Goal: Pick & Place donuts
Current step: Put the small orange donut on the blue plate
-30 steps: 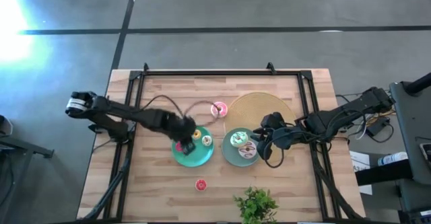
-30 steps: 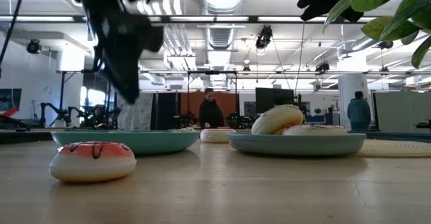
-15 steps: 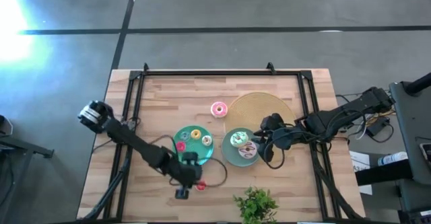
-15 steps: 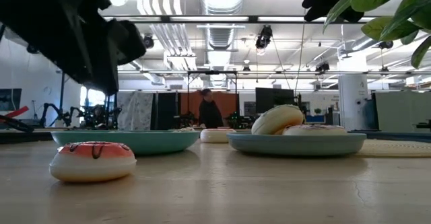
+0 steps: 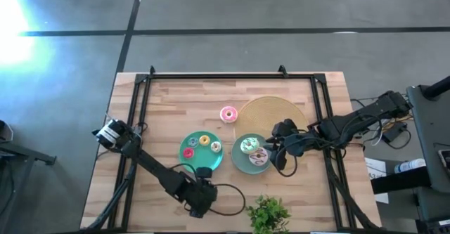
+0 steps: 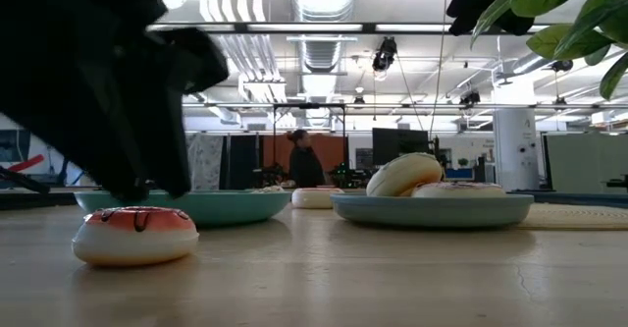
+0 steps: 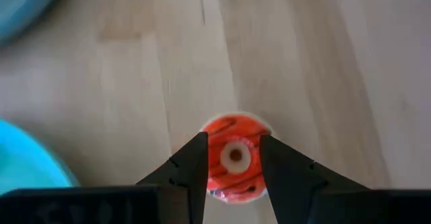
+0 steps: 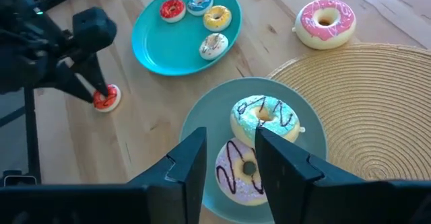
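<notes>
No legible text, labels, brand marks, numbers or signs in any view (checked table, plates, donuts, arms and the room behind; nothing there resolves into readable characters).

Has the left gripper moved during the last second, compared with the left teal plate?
Yes. The left gripper has left the left teal plate and moved toward the table's near edge, now straddling the small red donut.

8 donuts (image 8: 324, 23), 2 plates (image 8: 156, 48)
</notes>
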You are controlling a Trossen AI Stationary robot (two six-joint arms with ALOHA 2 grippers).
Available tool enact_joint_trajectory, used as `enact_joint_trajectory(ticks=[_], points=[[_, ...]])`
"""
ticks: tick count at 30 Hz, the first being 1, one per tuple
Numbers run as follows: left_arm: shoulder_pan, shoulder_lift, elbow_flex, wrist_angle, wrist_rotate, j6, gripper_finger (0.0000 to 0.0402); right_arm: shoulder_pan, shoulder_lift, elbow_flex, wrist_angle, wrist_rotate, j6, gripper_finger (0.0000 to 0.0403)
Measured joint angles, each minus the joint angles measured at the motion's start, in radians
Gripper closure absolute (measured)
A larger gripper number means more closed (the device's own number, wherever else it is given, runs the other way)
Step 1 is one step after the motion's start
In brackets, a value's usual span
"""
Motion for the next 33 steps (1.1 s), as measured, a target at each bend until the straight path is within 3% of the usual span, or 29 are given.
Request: enact_joint_trajectory(ticks=[15,25,29,33], points=[[-0.051,0.002,-0.005,0.012,-0.023,-0.065,0.0294,0.000,0.000,-0.007,0.000,-0.005,-0.002,0.0277],[-0.051,0.101,0.009,0.038,-0.050,-0.076,0.0296,0.000,0.000,-0.014,-0.013,-0.005,0.006,0.0274],[-0.050,0.106,0.041,-0.028,-0.051,-0.092,0.0321,0.000,0.000,-0.021,-0.023,-0.005,0.007,0.0273],[-0.040,0.091,0.090,-0.172,-0.067,-0.100,0.0379,0.000,0.000,-0.024,-0.022,-0.005,0.009,0.0278]])
